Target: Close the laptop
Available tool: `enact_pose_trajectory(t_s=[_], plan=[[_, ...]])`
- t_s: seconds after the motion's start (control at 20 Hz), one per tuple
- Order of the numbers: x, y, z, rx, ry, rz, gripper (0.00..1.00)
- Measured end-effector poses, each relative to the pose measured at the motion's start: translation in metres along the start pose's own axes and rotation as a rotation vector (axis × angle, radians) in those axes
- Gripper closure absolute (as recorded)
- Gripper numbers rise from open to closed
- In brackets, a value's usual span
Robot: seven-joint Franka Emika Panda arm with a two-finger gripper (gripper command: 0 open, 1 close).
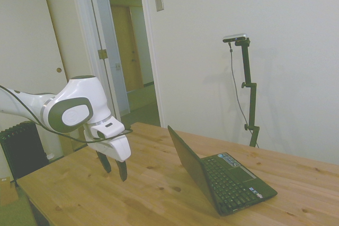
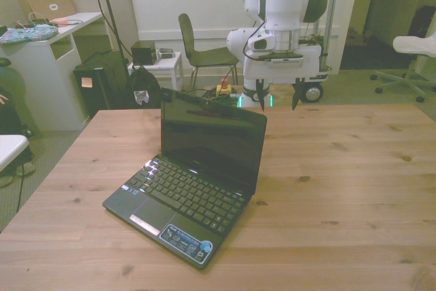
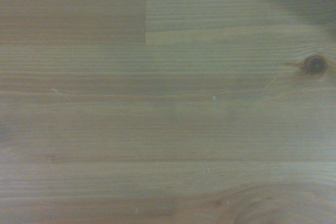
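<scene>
Broadly, the wooden table (image 2: pixel 354 168) shows in every view — the wrist view shows only its bare planks and dark knots. On it the laptop (image 2: pixel 194 182) stands open, lid upright, toward the front view's left; small stickers sit on the palm rest. Behind its lid and well apart, the gripper (image 1: pixel 115 168) hangs above the wood — fingers spread wide, holding nothing, touching nothing.
</scene>
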State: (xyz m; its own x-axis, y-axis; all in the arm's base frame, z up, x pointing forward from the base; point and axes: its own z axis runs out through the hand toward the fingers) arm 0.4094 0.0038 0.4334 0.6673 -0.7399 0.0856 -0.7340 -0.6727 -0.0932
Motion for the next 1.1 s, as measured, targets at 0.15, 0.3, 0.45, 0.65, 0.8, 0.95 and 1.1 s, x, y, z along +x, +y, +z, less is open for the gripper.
enact_pose_trajectory(t_s=[0.15, 0.3, 0.45, 0.65, 0.8, 0.95, 1.1], plan=[[0.006, 0.002, 0.0, 0.0, 0.004, 0.0, 0.0], [0.041, 0.004, -0.012, 0.007, 0.077, 0.08, 0.0], [0.081, 0.001, -0.022, 0.004, 0.139, 0.172, 0.0], [0.11, -0.015, -0.03, 0.004, 0.182, 0.258, 0.0], [0.126, -0.021, -0.037, 0.017, 0.201, 0.329, 0.0], [0.141, -0.017, -0.043, 0.026, 0.213, 0.392, 0.0], [0.151, -0.006, -0.045, 0.028, 0.216, 0.448, 1.0]])
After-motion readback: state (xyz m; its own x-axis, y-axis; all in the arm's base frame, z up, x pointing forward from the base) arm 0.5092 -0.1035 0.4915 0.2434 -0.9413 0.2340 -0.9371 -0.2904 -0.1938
